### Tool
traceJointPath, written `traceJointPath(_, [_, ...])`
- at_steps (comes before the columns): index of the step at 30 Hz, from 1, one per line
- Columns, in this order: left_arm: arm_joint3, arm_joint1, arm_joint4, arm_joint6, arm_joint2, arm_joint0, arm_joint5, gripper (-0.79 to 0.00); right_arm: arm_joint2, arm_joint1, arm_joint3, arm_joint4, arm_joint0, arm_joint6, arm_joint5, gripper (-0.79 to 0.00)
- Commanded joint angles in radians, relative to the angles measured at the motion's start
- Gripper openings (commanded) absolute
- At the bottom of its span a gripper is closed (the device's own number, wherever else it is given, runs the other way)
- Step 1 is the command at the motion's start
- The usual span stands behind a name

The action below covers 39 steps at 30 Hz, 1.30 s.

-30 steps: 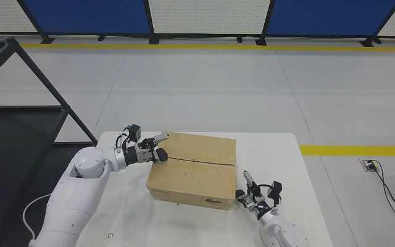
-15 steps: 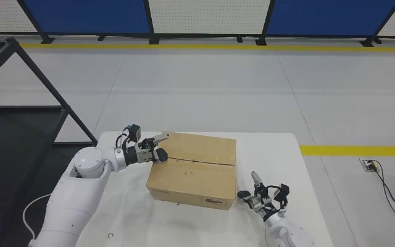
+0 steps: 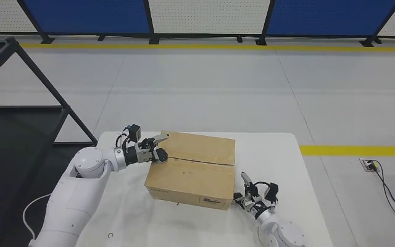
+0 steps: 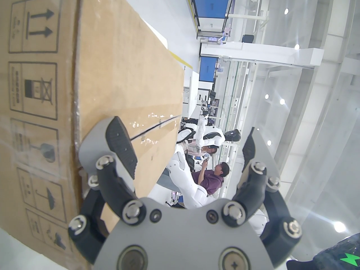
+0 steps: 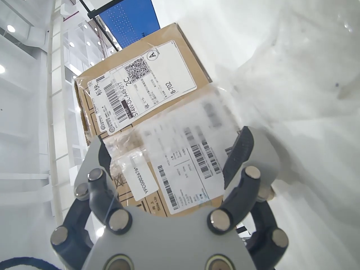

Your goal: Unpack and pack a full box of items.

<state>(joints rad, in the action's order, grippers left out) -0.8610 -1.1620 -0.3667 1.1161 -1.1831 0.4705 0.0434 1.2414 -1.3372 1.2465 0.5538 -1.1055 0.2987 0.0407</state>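
While one closed box sits on the table, left pincer released, right pincer released beside it.

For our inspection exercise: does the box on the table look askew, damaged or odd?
Only mildly: the cardboard box sits turned slightly against the table edges. Its flaps are closed, with no visible tears or spills.
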Motion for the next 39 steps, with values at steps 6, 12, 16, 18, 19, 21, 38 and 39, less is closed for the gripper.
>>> traceJointPath(6, [0.000,0.000,0.000,0.000,0.000,0.000,0.000,0.000,0.019,-0.009,-0.015,0.026,0.018,-0.067,0.070,0.000])
traceJointPath(12, [0.000,0.000,0.000,0.000,0.000,0.000,0.000,0.000,0.071,-0.004,0.006,0.050,0.000,-0.068,0.102,0.000])
traceJointPath(16, [0.000,0.000,0.000,0.000,0.000,0.000,0.000,0.000,0.109,0.006,0.045,0.052,-0.043,-0.015,0.085,0.000])
traceJointPath(18, [0.000,0.000,0.000,0.000,0.000,0.000,0.000,0.000,0.121,0.012,0.062,0.033,-0.066,0.023,0.059,0.000])
traceJointPath(19, [0.000,0.000,0.000,0.000,0.000,0.000,0.000,0.000,0.124,0.015,0.070,0.020,-0.074,0.040,0.041,0.000])
traceJointPath(21, [0.000,0.000,0.000,0.000,0.000,0.000,0.000,0.000,0.130,0.019,0.083,0.011,-0.090,0.059,0.020,0.000])
traceJointPath(38, [0.000,0.000,0.000,0.000,0.000,0.000,0.000,0.000,0.037,0.007,0.046,-0.049,-0.073,0.086,-0.005,0.000])
traceJointPath(39, [0.000,0.000,0.000,0.000,0.000,0.000,0.000,0.000,0.033,0.005,0.040,-0.051,-0.066,0.076,0.000,0.000])
